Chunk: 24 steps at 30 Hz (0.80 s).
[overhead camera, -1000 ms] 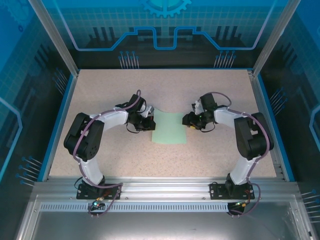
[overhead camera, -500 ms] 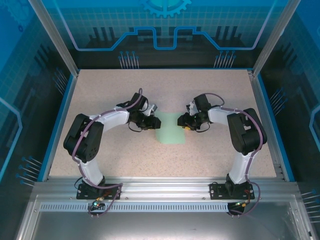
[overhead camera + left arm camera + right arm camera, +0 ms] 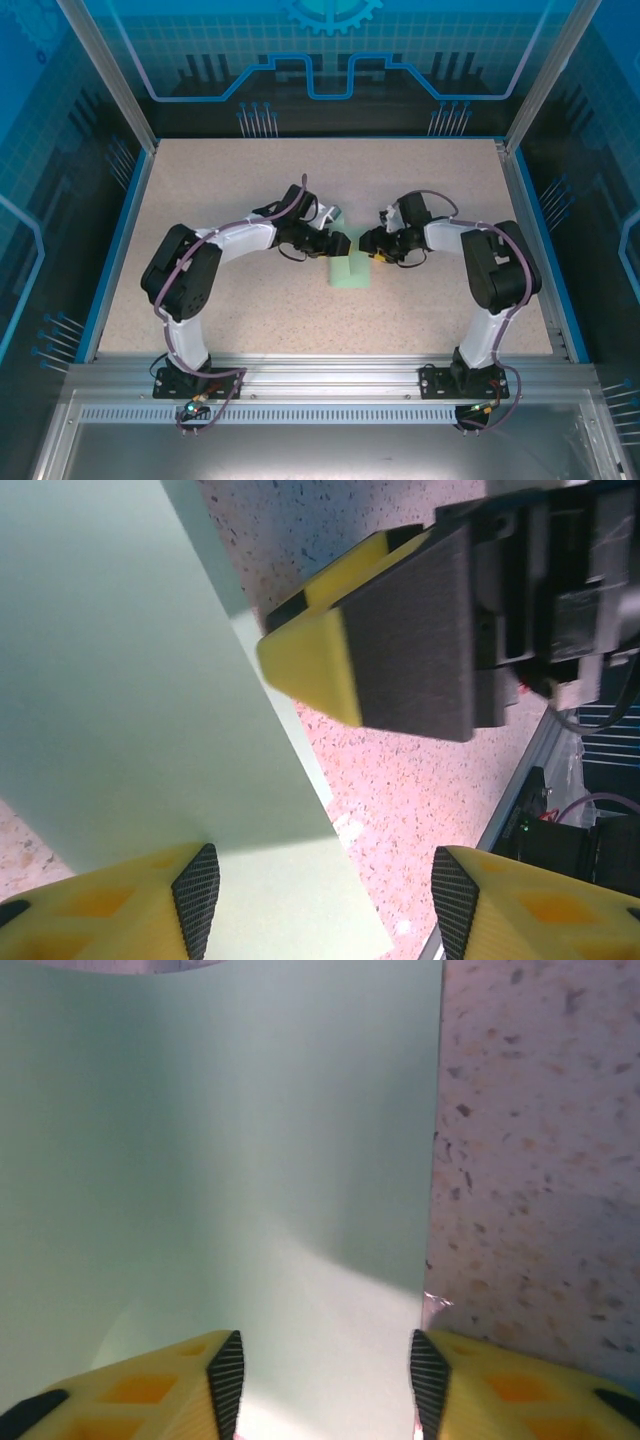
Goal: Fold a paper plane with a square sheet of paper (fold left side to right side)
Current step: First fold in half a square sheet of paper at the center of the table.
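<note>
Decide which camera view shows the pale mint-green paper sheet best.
Top external: the pale mint-green paper sheet shows its near end, the rest partly hidden by the grippers. The wrist views give close-ups: left, two overlapping layers; right, one straight edge.

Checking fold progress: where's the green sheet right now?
Top view: the square sheet of paper lies near the middle of the table, between the left claw and the right claw, which face each other over its middle.
</note>
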{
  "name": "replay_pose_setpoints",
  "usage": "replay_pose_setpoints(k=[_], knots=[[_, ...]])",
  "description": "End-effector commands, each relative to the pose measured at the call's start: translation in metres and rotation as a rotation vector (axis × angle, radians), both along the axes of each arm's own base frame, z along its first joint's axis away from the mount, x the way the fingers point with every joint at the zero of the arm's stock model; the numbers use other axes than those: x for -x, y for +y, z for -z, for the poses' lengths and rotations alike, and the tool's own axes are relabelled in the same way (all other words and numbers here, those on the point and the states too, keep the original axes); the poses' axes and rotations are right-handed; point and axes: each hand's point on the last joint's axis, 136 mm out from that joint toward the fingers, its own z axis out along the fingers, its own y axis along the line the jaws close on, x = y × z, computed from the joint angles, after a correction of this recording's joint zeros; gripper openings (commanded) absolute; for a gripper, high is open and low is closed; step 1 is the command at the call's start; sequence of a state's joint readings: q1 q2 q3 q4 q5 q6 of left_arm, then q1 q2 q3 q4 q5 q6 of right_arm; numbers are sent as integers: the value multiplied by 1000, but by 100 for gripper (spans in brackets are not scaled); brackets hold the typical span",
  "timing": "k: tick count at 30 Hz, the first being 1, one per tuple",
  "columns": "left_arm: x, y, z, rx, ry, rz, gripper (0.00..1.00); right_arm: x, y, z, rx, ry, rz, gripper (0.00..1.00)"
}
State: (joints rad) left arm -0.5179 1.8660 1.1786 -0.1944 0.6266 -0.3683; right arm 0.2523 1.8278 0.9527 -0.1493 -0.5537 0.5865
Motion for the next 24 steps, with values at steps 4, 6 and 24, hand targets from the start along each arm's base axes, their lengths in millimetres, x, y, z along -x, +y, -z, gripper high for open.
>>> replay_pose_setpoints(k=[4,6,24], knots=[[-4,-12,-4,39,13,12,54,-6,-7,-49,-163,-83,9,62],[-4,-13,-3,37,15,12,50,-6,-1,-60,-214,-110,-8,62],[-4,-13,-2,17,10,3,27,-2,43,-48,-299,-52,-94,23]])
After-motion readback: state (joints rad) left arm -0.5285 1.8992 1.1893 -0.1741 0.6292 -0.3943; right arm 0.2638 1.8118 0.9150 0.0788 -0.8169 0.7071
